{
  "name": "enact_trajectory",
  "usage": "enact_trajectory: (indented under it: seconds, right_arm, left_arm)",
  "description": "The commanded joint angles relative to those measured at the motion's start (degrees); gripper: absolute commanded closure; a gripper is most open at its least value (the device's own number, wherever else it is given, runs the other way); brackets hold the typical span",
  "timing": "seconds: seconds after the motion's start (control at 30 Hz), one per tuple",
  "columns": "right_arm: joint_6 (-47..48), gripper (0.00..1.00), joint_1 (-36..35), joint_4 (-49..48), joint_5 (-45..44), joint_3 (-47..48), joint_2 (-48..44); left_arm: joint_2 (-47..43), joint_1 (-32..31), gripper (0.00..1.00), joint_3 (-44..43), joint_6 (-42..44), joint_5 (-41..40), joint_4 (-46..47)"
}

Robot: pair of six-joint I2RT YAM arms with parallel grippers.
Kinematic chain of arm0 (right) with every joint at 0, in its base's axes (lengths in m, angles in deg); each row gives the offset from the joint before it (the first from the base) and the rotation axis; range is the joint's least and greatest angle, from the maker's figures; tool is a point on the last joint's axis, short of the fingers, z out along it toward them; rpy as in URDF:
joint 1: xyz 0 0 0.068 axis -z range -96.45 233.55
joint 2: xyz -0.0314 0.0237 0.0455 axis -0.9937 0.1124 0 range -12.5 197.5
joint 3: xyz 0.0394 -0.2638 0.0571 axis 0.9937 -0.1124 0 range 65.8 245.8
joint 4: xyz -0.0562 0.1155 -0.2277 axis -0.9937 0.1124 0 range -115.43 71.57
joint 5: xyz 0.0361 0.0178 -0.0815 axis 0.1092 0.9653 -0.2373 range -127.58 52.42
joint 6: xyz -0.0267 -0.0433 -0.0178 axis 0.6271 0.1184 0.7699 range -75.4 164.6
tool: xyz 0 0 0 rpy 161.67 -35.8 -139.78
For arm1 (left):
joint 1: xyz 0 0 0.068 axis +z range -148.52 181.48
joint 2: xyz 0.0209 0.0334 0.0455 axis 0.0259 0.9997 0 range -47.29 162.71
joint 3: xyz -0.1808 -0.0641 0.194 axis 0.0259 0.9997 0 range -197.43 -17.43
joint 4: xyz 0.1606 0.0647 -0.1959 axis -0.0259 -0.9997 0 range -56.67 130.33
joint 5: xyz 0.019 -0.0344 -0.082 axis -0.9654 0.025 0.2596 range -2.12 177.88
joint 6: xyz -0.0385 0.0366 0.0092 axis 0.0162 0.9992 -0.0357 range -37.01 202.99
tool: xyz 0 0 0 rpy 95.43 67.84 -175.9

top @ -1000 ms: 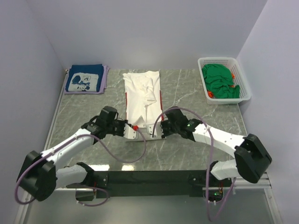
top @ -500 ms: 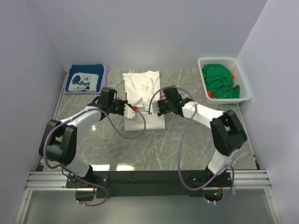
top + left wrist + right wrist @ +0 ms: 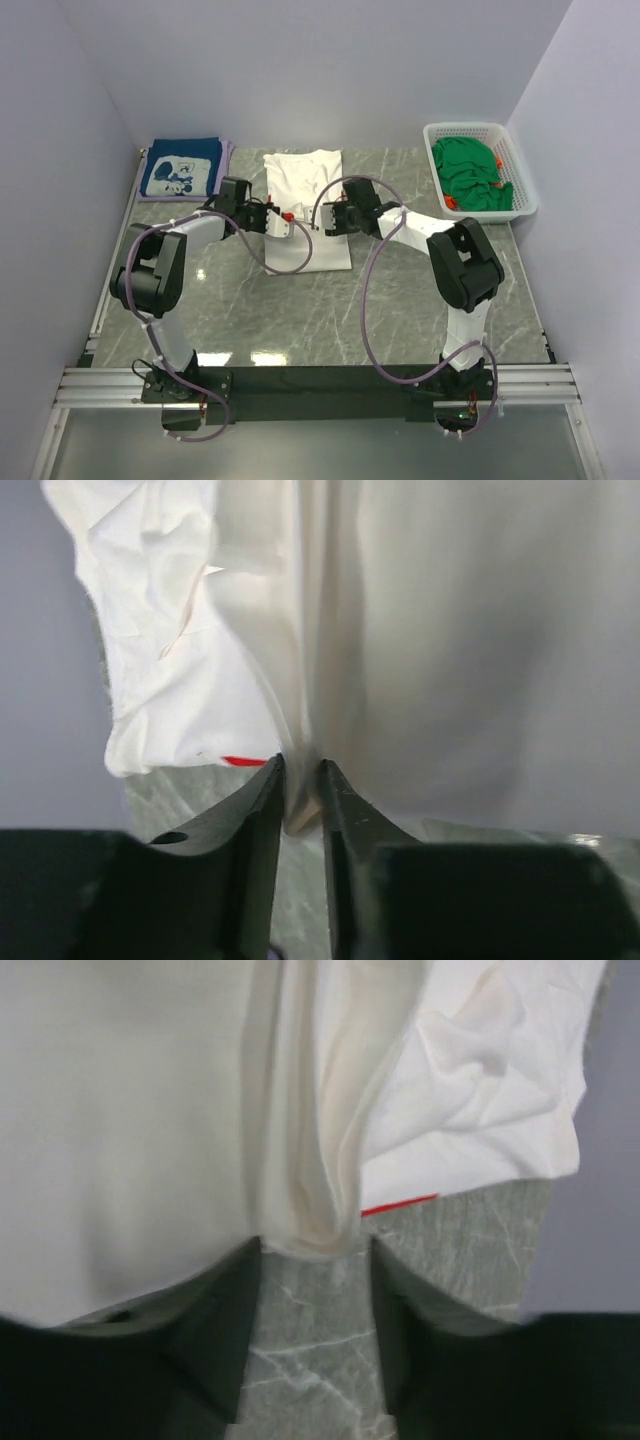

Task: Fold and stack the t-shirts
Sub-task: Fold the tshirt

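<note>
Two grippers, left gripper (image 3: pixel 298 790) and right gripper (image 3: pixel 310 1250), pinch the white t-shirt (image 3: pixel 300 180); the thin left hold could slip, messing the fold.

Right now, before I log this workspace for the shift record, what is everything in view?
table: one, grey-green marble, under everything
basket: one, white, far right corner
white t-shirt: one, white with red trim, back centre of the table, partly folded
navy t-shirt: one, navy with white print, folded, far left corner
lavender cloth: one, lavender, under the navy t-shirt
green t-shirts: count unclear, green, bunched in the basket
left gripper: one, black, letting go of the white t-shirt's edge
right gripper: one, black, letting go of the same edge
</note>
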Motion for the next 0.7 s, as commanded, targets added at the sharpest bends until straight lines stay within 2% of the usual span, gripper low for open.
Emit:
enact_trajectory:
  seconds: [0.0,0.13,0.3,0.33,0.37,0.43,0.47,0.5,0.57,0.67]
  right_arm:
    - [-4.25,0.41,1.09,-6.21,-2.92,2.31,-2.58]
    - [-8.29,0.41,1.96,-2.88,-1.88,1.25,-10.31]
    - [-11.46,0.44,1.27,7.57,1.73,-3.58,-19.45]
    - [-11.99,0.47,0.83,8.45,2.25,-4.28,-19.99]
    - [-12.52,0.51,0.56,10.03,2.08,-5.59,-20.26]
    - [-15.23,0.57,-0.14,10.05,1.99,-6.83,-20.52]
    - [-16.55,0.63,-0.14,9.87,2.78,-7.36,-20.52]
    - [-18.05,0.66,-0.23,10.48,3.48,-6.93,-19.74]
    - [-23.05,0.71,-0.23,14.93,6.71,-3.96,-18.24]
    - [-30.43,0.73,-0.14,19.78,10.77,-0.96,-14.90]
  left_arm:
    - [-1.59,1.64,0.69,-1.02,-3.82,-0.64,5.14]
    - [-7.98,3.74,0.56,-0.67,-9.89,-0.73,1.28]
    - [-16.17,4.54,0.54,2.48,-19.81,3.04,-8.64]
    - [-18.53,4.37,0.53,3.54,-21.32,3.92,-10.84]
    - [-19.68,4.11,0.52,5.03,-26.03,4.71,-10.43]
    - [-22.06,3.14,0.52,8.46,-29.14,5.24,-9.81]
    - [-22.50,2.88,0.53,9.25,-30.54,5.68,-9.28]
    - [-22.77,2.70,0.53,9.96,-35.00,5.95,-8.67]
    - [-21.55,2.70,0.57,8.92,-39.85,7.43,-10.84]
    - [-17.25,2.70,0.60,4.96,-49.85,12.27,-15.94]
